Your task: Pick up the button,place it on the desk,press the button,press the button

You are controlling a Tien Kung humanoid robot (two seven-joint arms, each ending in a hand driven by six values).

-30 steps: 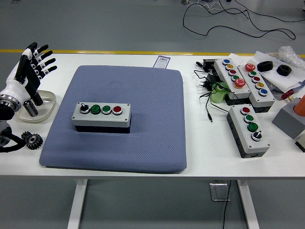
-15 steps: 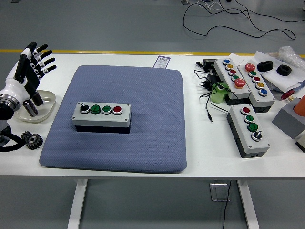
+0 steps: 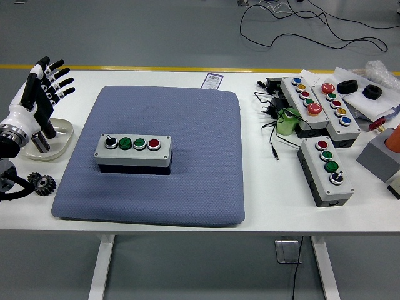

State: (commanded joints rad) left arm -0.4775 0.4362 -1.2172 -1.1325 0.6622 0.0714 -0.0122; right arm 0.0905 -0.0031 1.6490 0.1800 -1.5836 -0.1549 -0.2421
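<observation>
A grey button box [image 3: 132, 152] lies on the blue mat [image 3: 187, 125], left of its middle. Its top carries a black knob, two green buttons and a red button. My left hand [image 3: 45, 84] is raised at the table's left edge, fingers spread, holding nothing, well to the left of the box. My right hand is out of view.
A clear dish [image 3: 55, 139] and a black gear [image 3: 42, 183] sit under and near my left hand. Three more button boxes [image 3: 325, 169] [image 3: 304, 103] [image 3: 340, 112], cables [image 3: 272, 125] and a grey block [image 3: 379, 156] crowd the table's right side.
My left hand has stayed where it was; nothing else has moved either.
</observation>
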